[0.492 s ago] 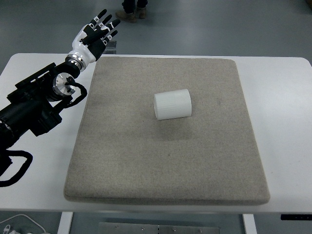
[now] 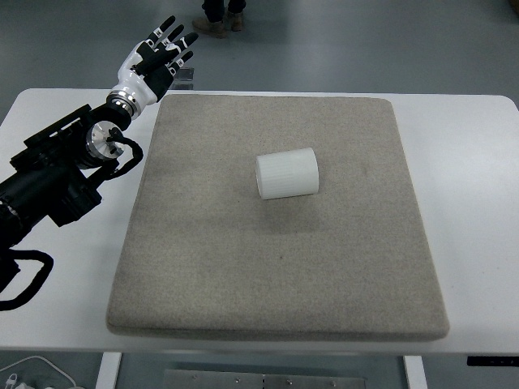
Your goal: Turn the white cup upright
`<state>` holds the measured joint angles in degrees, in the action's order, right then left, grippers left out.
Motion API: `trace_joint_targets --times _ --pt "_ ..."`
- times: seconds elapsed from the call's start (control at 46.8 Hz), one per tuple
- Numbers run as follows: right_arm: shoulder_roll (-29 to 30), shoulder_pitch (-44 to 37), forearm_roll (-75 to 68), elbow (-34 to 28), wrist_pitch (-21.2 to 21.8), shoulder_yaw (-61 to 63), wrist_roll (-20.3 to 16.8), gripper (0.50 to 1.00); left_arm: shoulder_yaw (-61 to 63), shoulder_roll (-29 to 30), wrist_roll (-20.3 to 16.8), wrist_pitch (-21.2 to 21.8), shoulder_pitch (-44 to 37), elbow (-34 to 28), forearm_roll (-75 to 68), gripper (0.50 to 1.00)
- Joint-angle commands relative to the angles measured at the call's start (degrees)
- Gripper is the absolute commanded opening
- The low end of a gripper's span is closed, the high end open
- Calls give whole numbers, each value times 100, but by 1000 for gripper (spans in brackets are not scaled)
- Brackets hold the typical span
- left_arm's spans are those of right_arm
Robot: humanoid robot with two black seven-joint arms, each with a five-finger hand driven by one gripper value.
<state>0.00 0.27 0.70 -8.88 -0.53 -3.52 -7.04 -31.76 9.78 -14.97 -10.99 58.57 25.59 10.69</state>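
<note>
A white ribbed cup [image 2: 287, 173] lies on its side near the middle of the grey mat [image 2: 276, 267], its axis running roughly left to right. My left hand [image 2: 159, 53] hovers past the mat's far left corner, well away from the cup, fingers spread and holding nothing. Its black arm [image 2: 57, 182] comes in from the left edge over the white table. The right arm is out of the picture.
The mat covers most of the white table [image 2: 478, 211]. A person's shoes [image 2: 217, 23] stand on the floor beyond the table's far edge. A white cable [image 2: 32, 373] lies at the bottom left corner.
The left hand has barely moved. The cup has stayed put.
</note>
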Motion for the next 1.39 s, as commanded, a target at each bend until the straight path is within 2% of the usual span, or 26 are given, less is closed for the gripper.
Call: trace_joint_targets --times 0.0,0.193,0.513,0.706,0.941,1.219,1.369 --pt "0 0 0 0 0 0 1 930 65 16 3 -18 84 7 -23 994" --pt "0 0 0 0 0 0 1 930 170 24 91 -132 286 43 -225 994" --pt "0 0 0 0 0 0 1 930 706 -11 108 -132 734 253 -2017 994" --pt "0 0 0 0 0 0 1 930 1444 129 161 -141 919 1053 -3090 992" --pt "0 0 0 0 0 0 1 930 2806 859 433 -158 1560 2046 -3293 992" --pt "0 0 0 0 0 0 1 930 3088 1281 1549 -220 2167 3039 -3907 992" --pt "0 0 0 0 0 0 1 930 3220 1316 2199 -229 2422 3488 -3987 992"
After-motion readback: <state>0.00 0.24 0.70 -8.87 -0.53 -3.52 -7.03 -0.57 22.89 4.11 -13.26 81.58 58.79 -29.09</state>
